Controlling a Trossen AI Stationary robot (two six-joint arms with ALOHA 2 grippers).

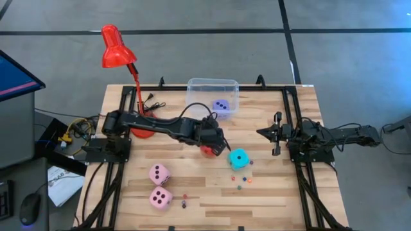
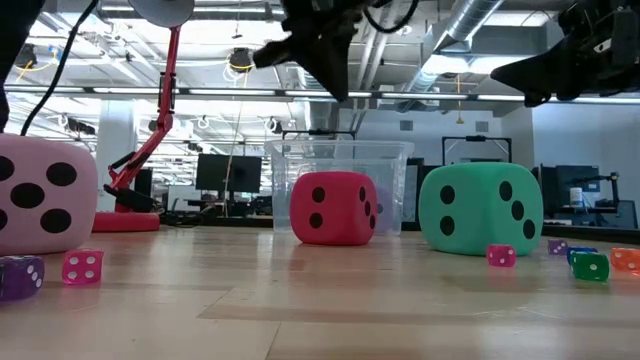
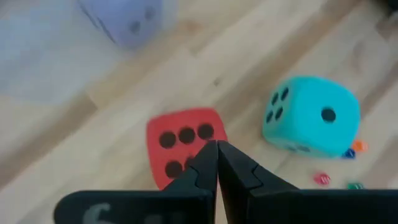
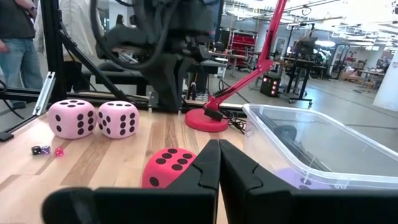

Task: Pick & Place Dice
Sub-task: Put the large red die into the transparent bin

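Note:
The red die (image 1: 207,152) (image 3: 180,146) rests flat on the wooden table, six pips up. My left gripper (image 1: 222,146) (image 3: 217,144) hangs shut above it, slanting down, clear of it in the low view (image 2: 338,90). The cyan die (image 1: 239,158) (image 3: 311,115) sits just right of the red one. A lavender die (image 1: 221,106) lies in the clear bin (image 1: 196,86). Two pink dice (image 1: 159,174) (image 1: 160,197) sit near the front left. My right gripper (image 1: 259,132) (image 4: 219,144) waits shut and level at the table's right side.
A red desk lamp (image 1: 119,48) stands on its base (image 1: 142,133) at the far left, beside the left arm. Several tiny dice (image 1: 243,183) are scattered near the cyan die and the front edge. A person (image 4: 18,37) stands beyond the table.

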